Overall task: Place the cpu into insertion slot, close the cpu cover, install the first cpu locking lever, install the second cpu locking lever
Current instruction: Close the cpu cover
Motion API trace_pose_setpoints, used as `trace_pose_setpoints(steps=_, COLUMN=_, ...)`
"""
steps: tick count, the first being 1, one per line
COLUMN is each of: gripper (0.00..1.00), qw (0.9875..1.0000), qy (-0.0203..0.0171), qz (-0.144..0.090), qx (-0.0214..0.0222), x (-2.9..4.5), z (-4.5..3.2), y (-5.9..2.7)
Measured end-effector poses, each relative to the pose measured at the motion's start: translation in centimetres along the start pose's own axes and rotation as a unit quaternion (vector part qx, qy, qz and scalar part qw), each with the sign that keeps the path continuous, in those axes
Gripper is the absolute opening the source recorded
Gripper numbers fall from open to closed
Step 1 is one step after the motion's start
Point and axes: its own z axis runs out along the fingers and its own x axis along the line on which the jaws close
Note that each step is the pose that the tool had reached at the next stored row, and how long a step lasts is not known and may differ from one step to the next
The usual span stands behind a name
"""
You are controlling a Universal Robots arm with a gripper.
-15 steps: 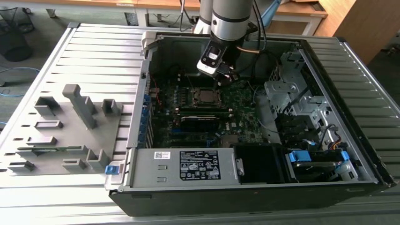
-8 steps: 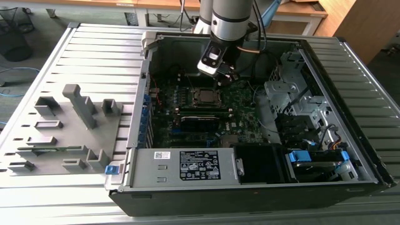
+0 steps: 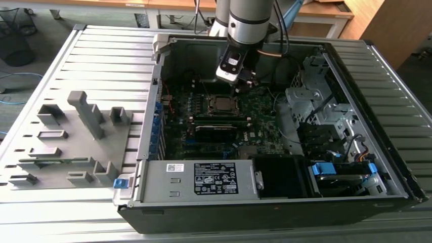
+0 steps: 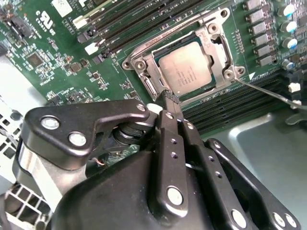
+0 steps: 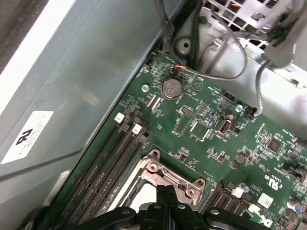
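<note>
**Gripper pinched shut right at the socket edge**

Black gripper (image 4: 169,98) linkage took up the near half of the second wrist view, so that's where I started. Both fingers (image 4: 165,139) were pressed flat together with no gap, and I couldn't see anything held between them. The tips sat down at the edge of the socket, touching the metal frame or just short of it; I couldn't tell which.

From the exterior view, the arm (image 3: 248,20) hung nearly straight down into the open computer case (image 3: 149,126), wrist tilted a bit, with the gripper (image 3: 237,87) low over the green motherboard (image 3: 264,112).

As for the cpu (image 4: 187,69), it was seated in the socket, dull silver top facing up. The cpu cover (image 4: 221,52) lay flat around it, with the chip showing through the window. A thin lever rod (image 4: 268,93) stuck out from one socket corner, running over the memory slots (image 4: 225,108).

In the first wrist view, the closed fingertips (image 5: 166,190) sat just by the socket frame, with a coin battery (image 5: 171,88) further up the board.
</note>
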Motion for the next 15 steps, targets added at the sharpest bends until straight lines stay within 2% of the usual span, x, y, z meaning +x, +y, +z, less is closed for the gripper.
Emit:
trace_pose_setpoints(steps=4, gripper=0.11, qw=0.9996, qy=0.0015, qz=-0.029, qx=0.0004, x=0.0, z=0.0, y=0.0)
trace_pose_setpoints(steps=7, gripper=0.11, qw=0.9986, qy=0.0027, qz=-0.054, qx=0.0007, x=0.0, z=0.01, y=0.0)
trace_pose_setpoints(steps=11, gripper=0.11, qw=0.9962, qy=0.0045, qz=-0.087, qx=0.0012, x=0.0, z=0.03, y=0.0)
trace_pose_setpoints(steps=15, gripper=0.11, qw=0.9928, qy=0.0061, qz=-0.119, qx=0.0016, x=0.0, z=0.04, y=0.0)
